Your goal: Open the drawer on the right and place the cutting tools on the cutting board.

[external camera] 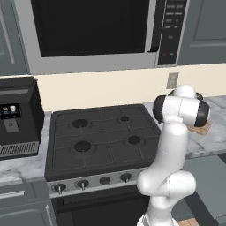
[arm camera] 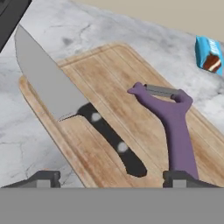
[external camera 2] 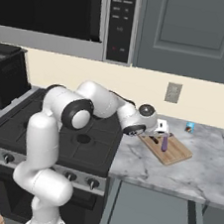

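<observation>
The cutting board [arm camera: 109, 78] lies on the marble counter right of the stove, seen too as cutting board [external camera 2: 173, 153] and cutting board [external camera: 202, 129]. On it rest a chef's knife [arm camera: 57, 87] with a black handle and a purple peeler [arm camera: 175, 127], the peeler [external camera 2: 165, 142] standing out as a purple streak. My gripper [arm camera: 113, 177] hovers just over the board's near edge, open, its fingertips [arm camera: 43, 178] wide apart and holding nothing; the gripper [external camera 2: 159, 130] sits at the board's left end. Below the counter the drawer [external camera 2: 150, 214] stands pulled out, its grey inside showing.
A small blue object [arm camera: 209, 54] stands on the counter beyond the board, near the wall. The black stove [external camera: 101, 137] lies to the left, with a coffee machine [external camera: 17, 119] past it. A microwave [external camera: 97, 31] hangs above. The open drawer [external camera: 209, 181] juts out at the lower right.
</observation>
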Robot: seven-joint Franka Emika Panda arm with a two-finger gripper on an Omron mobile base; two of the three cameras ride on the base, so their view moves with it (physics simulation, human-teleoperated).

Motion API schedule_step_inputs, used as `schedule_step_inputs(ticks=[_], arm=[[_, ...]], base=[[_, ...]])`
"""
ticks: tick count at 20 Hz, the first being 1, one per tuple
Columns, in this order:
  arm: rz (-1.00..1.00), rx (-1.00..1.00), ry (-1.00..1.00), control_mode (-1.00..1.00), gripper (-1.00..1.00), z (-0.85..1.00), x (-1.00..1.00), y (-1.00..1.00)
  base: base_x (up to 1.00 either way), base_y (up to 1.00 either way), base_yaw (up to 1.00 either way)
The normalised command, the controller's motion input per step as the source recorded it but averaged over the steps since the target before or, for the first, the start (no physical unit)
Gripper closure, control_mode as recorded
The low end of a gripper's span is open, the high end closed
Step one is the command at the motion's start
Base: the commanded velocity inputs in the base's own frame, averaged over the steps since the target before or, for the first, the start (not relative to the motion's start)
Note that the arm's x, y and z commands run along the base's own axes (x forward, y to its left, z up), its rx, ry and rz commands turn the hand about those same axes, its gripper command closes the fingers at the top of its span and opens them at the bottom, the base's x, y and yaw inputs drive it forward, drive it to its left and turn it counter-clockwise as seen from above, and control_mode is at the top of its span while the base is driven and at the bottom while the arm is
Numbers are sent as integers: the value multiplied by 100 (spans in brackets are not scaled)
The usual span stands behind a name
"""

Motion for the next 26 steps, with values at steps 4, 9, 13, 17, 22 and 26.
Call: schedule_step_inputs(ticks=[4,9,13,17,22,26], arm=[[0,0,-5,-100,-100,25,-41,4],[0,0,-18,-100,-100,53,-98,29],[0,-3,-21,-100,-100,62,-100,69],[9,-12,-20,-100,-100,63,-100,100],[11,-19,-11,-100,-100,90,-100,100],[6,-29,-14,-100,-100,100,-100,100]], base=[[0,0,0],[0,0,0],[0,0,0],[0,0,0],[0,0,0],[0,0,0]])
